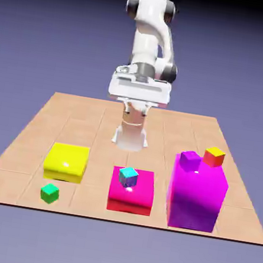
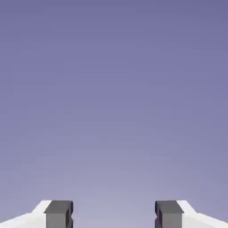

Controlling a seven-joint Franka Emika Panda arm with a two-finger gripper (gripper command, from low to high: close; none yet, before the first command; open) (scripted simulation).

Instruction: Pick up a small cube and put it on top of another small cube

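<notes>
Jaws spread wide, nothing between the gripper [image 2: 114, 213] tips, just backdrop. Hand up high, top middle of frame. Green cube [image 1: 49, 193] way down lower left on the table [image 1: 34, 118], beside yellow block [image 1: 66, 162].

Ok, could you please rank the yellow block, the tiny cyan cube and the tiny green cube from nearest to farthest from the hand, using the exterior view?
The hand hangs high at the table's far end.
1. Tied, too close to call: cyan cube, centre, on the low magenta block; yellow block, left.
2. Green cube, front left corner.
</notes>
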